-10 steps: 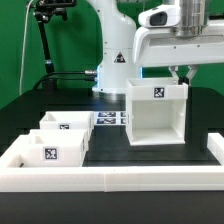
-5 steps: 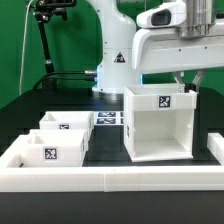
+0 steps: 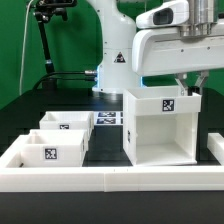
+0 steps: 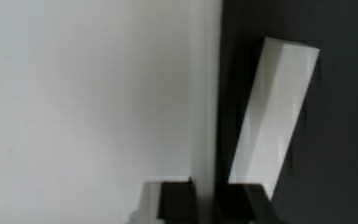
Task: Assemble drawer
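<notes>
Pincer (image 3: 186, 88) sits at the drawer shell (image 3: 160, 130), apparently clamped on its top edge, exterior view's right. The shell stands upright on the desk (image 3: 105, 152); both trays (image 3: 48, 152) wait off the shell's opposite side, openings up.

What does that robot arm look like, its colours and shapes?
The arm is glossy white, built of smooth rounded segments, with a bluish light near its base. The wrist housing is blocky and white, with a grey cap on top. The fingers are small, dark and square-ended. No markings are legible.
</notes>
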You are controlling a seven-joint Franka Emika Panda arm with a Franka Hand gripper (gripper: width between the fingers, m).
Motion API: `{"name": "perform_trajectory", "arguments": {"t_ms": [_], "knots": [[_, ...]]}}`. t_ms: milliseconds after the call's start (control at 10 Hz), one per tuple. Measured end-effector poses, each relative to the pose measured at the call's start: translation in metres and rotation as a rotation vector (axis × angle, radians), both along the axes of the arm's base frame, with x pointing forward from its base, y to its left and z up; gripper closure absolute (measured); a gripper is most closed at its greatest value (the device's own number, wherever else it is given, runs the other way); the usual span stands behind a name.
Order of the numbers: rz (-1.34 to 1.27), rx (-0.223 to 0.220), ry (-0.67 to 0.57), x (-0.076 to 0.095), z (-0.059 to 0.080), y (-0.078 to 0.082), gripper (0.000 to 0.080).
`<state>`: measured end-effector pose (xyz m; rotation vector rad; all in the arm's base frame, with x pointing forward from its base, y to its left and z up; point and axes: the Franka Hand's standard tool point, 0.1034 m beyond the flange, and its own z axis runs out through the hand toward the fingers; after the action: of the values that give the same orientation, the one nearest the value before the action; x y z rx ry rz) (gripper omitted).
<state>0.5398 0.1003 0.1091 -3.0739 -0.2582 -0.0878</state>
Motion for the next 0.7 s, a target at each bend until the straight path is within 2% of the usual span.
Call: {"name": "perform_trajectory", "arguments": {"t_ms": [200,500,700], "knots": [[-0.024,0.004,0.000,0.004,0.000,-0.001,0.0762],[-0.067,0.016,-0.022,0.037,0.000,-0.008,0.0762],[-0.074,0.016,-0.025,0.040,0.000,-0.009,0.0762]]}}
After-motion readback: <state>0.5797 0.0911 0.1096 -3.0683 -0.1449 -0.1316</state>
